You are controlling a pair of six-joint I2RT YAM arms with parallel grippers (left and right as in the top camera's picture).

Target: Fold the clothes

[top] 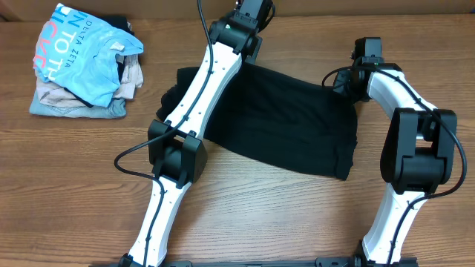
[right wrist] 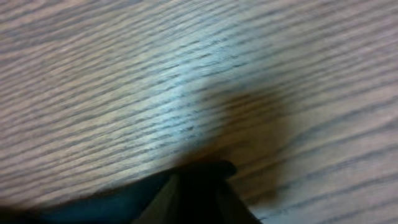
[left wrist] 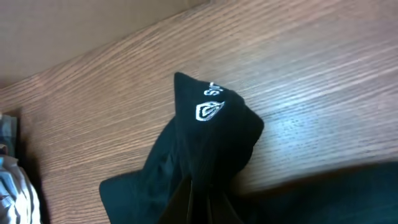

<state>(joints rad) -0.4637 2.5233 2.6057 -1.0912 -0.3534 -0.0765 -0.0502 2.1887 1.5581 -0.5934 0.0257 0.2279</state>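
The black garment (top: 286,122) lies spread across the middle of the wooden table in the overhead view. My left gripper (top: 251,41) is at its far left corner, shut on the black cloth; the left wrist view shows that corner (left wrist: 211,143) bunched between the fingers (left wrist: 198,202), with a small white logo on it. My right gripper (top: 349,81) is at the far right corner, closing on the cloth (right wrist: 199,177), whose dark tip sticks out between the fingers (right wrist: 194,202). Both corners are near the table's far edge.
A pile of folded clothes (top: 82,70) sits at the far left of the table, a light blue lettered T-shirt on top of beige garments. Black cables run from both arms. Bare wood (top: 282,215) lies in front of the garment.
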